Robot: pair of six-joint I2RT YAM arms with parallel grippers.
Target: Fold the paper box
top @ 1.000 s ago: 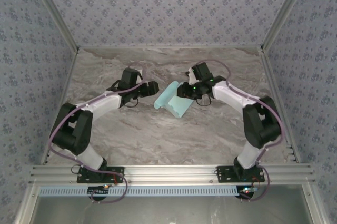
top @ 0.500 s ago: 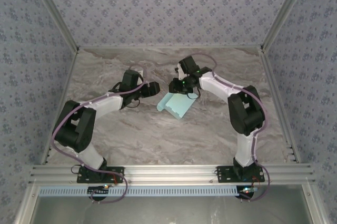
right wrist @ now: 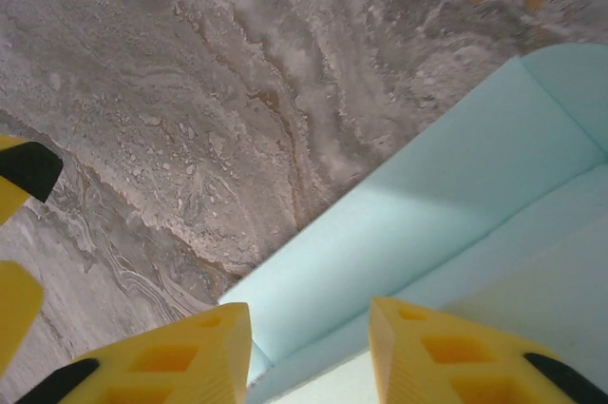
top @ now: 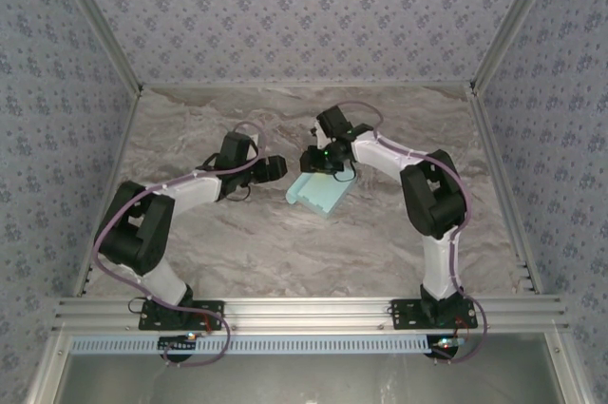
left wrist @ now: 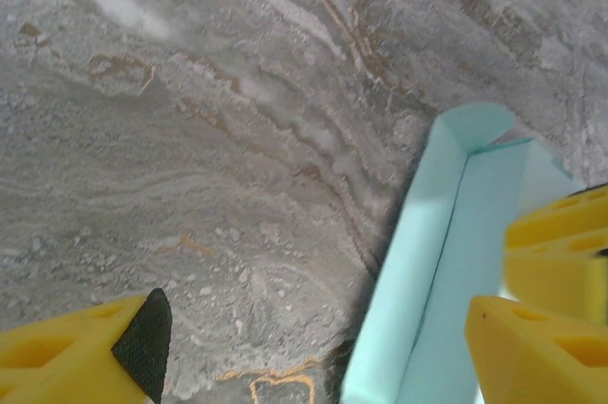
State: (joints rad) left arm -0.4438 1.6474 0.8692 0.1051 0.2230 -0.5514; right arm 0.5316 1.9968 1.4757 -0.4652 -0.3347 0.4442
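The paper box (top: 320,192) is pale cyan card, partly folded, and lies on the marble table mid-way between the arms. My right gripper (top: 314,161) hangs over its far edge. In the right wrist view its yellow fingers (right wrist: 176,356) stand apart on either side of a raised wall of the paper box (right wrist: 418,195), not pinching it; the right gripper (right wrist: 309,358) is open. My left gripper (top: 276,168) is just left of the box and wide open. In the left wrist view the paper box's upright side wall (left wrist: 432,252) stands near the left gripper's right finger.
The marble table (top: 237,242) is walled by patterned panels on three sides, with an aluminium rail (top: 304,309) along the near edge. The right gripper's yellow fingers (left wrist: 560,252) show at the right of the left wrist view.
The right arm has swung left and farther back over the box's far edge, and its jaws have widened. The box has settled slightly right and lower. The left gripper has barely moved.
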